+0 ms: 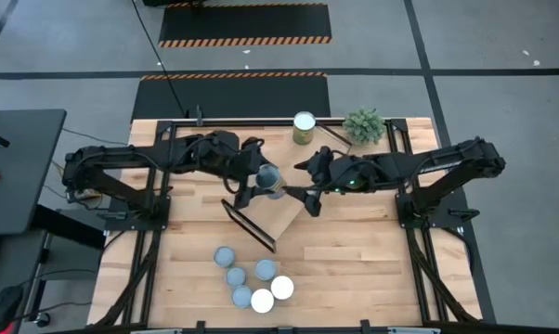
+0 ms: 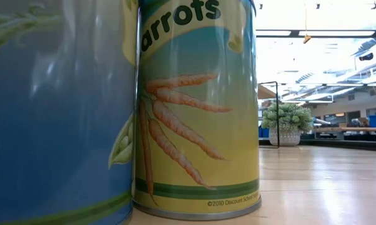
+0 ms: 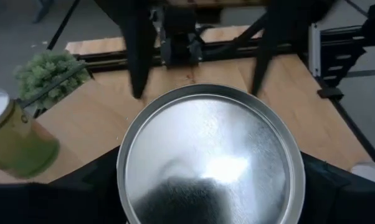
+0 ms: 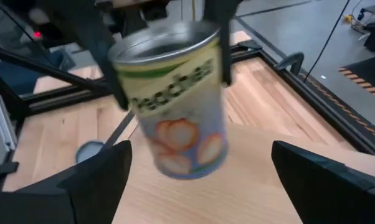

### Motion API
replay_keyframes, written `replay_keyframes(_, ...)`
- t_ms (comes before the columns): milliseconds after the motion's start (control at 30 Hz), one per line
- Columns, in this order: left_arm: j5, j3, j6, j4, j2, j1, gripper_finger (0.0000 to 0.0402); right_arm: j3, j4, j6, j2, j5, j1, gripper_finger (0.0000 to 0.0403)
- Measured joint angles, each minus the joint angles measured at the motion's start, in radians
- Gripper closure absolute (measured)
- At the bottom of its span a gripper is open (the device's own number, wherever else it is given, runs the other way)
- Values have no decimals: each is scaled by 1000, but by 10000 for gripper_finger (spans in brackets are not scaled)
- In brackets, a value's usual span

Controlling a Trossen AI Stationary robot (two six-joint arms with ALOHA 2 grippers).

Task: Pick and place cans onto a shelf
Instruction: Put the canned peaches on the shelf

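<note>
- Holding the peaches can [image 4: 178, 102] in my left fingers [image 1: 261, 182] above the shelf [image 1: 270, 221].
- My right fingers [image 1: 309, 197] stand wide, just beside it.
- Risk: tilted can may topple once released.

"arrots" and "©2010" on the near can [image 2: 197, 106].

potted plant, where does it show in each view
high view: potted plant at the table's far edge, right of centre, beside a lone can.
low view: right of middle, far off.
left wrist view: upper left, next to that can.
right wrist view: not in it.
Shared landmark: that can.
</note>
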Motion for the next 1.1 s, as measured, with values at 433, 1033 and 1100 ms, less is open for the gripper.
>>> replay_keyframes(433,33,0,55,26,8,2,90,-1,139,-82,113,-7,-18,9)
replay_keyframes(1033,60,0,68,56,8,-4,88,1,268,-133,159,-56,-40,89)
replay_keyframes(1100,54,0,63,65,8,-4,88,1,258,-133,150,-55,-39,88)
